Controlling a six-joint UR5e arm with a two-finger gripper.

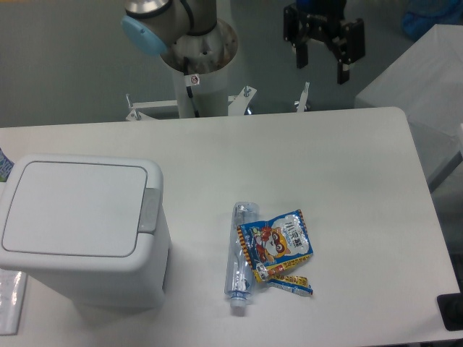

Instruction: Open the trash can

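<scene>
The trash can is a large white boxy bin at the table's front left. Its flat lid lies shut, with the grey push-button tab on its right edge. My gripper hangs high above the table's far edge at the upper right, far from the bin. Its two black fingers stand apart, open and empty.
A clear plastic bottle lies on the table right of the bin, with a blue snack packet and a small yellow wrapper beside it. The arm's base column stands behind the white table. A flat clear item lies at the front left.
</scene>
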